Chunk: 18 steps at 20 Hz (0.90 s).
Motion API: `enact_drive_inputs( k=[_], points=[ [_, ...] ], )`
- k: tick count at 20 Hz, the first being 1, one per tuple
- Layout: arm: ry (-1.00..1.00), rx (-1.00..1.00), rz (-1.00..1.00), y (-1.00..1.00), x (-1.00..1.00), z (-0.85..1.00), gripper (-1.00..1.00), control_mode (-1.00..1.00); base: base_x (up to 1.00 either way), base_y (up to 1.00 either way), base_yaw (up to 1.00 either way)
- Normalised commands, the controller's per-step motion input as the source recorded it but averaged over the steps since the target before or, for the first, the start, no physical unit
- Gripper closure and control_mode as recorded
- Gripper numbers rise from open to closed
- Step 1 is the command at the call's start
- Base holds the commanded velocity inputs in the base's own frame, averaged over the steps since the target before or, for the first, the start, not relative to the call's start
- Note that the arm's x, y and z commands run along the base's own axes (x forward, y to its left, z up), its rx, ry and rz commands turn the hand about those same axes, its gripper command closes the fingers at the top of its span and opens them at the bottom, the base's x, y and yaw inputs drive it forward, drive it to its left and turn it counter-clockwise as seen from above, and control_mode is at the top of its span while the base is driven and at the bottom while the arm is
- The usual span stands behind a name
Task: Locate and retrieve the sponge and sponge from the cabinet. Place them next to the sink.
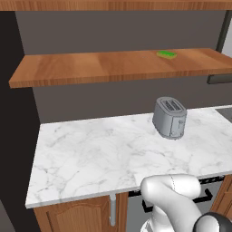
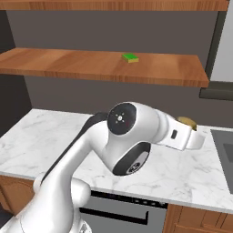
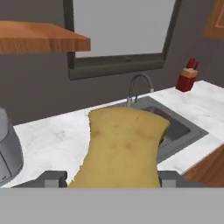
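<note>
The main risk I see is dropping the olive-yellow sponge (image 3: pixel 122 148) into the sink (image 3: pixel 181 131) instead of beside it: the basin lies straight ahead of my pincer (image 3: pixel 114 178), so if I let go too far forward the pad falls in. A second risk is losing it on the way, since it is soft and already pinched in at the waist; a jolt could let it slide out. Swinging wide could also clip the toaster (image 3: pixel 8 148), which stands close on one side of my pincer in the hand view.

My pincer is closed on this sponge, one finger pressing on each flank, and the pad rises up between them, blocking much of what lies ahead. In the right base view it peeks out beyond my wrist (image 2: pixel 187 122), above the marble counter (image 2: pixel 191 175). The faucet (image 3: pixel 139 85) rises just beyond it, at the back of the basin.

The green sponge (image 1: pixel 166 54) lies flat on the cabinet (image 1: pixel 90 68) shelf, above and well apart from my pincer, not yet fetched
</note>
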Motion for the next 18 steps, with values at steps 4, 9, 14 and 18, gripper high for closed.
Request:
enact_drive_inputs(
  k=[4,9,14,18],
  points=[
    [0.09,0.00,0.24,-0.27,0.48,-0.61,1.00,-1.00,0.00,0.00,0.00],
    [0.05,-0.01,0.25,-0.36,0.51,-0.36,1.00,-1.00,0.00,0.00,0.00],
    [0.00,0.00,0.21,-0.39,0.46,-0.20,1.00,-1.00,0.00,0.00,0.00],
    [0.00,0.00,0.23,-0.34,0.52,-0.23,1.00,-1.00,0.00,0.00,0.00]
  ],
)
